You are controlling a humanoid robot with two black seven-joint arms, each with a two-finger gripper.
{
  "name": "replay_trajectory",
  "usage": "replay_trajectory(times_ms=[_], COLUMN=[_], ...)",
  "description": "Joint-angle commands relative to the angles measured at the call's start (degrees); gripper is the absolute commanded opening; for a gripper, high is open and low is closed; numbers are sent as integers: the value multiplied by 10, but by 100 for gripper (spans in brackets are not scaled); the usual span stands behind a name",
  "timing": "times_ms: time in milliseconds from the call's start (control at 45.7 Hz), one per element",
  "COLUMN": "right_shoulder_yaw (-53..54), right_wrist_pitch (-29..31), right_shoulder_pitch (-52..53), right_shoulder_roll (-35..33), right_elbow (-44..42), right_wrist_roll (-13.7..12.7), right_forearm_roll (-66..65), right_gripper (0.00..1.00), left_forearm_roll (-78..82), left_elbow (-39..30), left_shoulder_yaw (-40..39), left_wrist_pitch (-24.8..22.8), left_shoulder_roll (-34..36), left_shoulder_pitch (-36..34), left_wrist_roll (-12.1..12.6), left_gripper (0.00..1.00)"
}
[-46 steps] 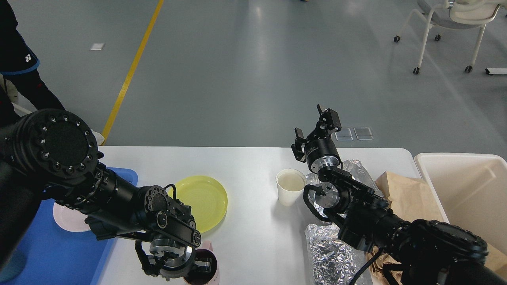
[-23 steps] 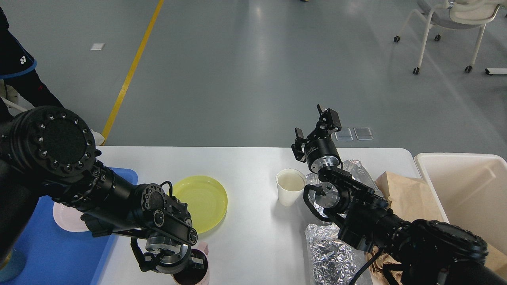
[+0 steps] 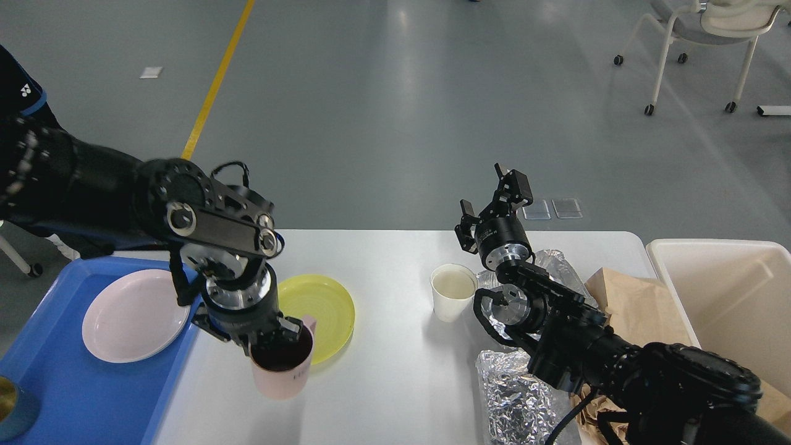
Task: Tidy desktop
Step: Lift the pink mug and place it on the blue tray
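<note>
The white desktop [image 3: 395,371] fills the lower part of the head view. My left gripper [image 3: 275,339] is shut on the rim of a pink cup [image 3: 279,374] and holds it lifted above the desktop, just left of a yellow plate [image 3: 324,306]. My right gripper [image 3: 494,194] points up above the far edge of the desktop with its fingers apart and nothing between them. A white paper cup [image 3: 452,292] stands near the right arm.
A blue tray [image 3: 74,383] at the left holds a pink plate [image 3: 135,314] and a dark cup [image 3: 12,408]. Crumpled foil [image 3: 516,395] and brown paper [image 3: 636,303] lie at the right. A cream bin [image 3: 729,296] stands beyond the right edge.
My left arm has swung up and back from the near edge, lifting the pink cup to beside the yellow plate. The tray's pink plate now shows whole. The right arm has not moved.
</note>
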Motion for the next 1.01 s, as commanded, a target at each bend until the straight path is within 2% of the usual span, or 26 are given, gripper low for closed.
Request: replay_trajectory(times_ms=[0,87,175,241,350,503,547,700,831,984], right_shoulder_yaw=[0,0,0,0,0,0,0,0,0,0], right_wrist_pitch=[0,0,0,0,1,0,0,0,0,0], right_shoulder_pitch=[0,0,-1,0,0,0,0,0,0,0], right_shoulder_roll=[0,0,0,0,0,0,0,0,0,0], right_elbow=[0,0,0,0,0,0,0,0,0,0], right_wrist_roll=[0,0,0,0,0,0,0,0,0,0], right_forearm_roll=[0,0,0,0,0,0,0,0,0,0], right_gripper=[100,100,100,100,100,100,100,100,100,100], left_forearm_roll=[-1,-4,-4,-5,-4,2,6,88,129,132], left_elbow=[-2,-1,-1,-2,-1,5,9,20,20,20], left_shoulder_yaw=[11,27,40,47,73,156,171,168,160,146], left_wrist_pitch=[-112,-179,-225,-225,-225,-225,-199,-65,43,118], left_shoulder_roll=[62,101,141,169,193,209,225,283,301,299], left_shoulder_pitch=[-99,-169,-229,-255,-255,-202,-172,-28,80,168], left_wrist_roll=[1,0,0,0,0,-6,-6,-4,-7,-11], left_gripper=[0,0,0,0,0,0,0,0,0,0])
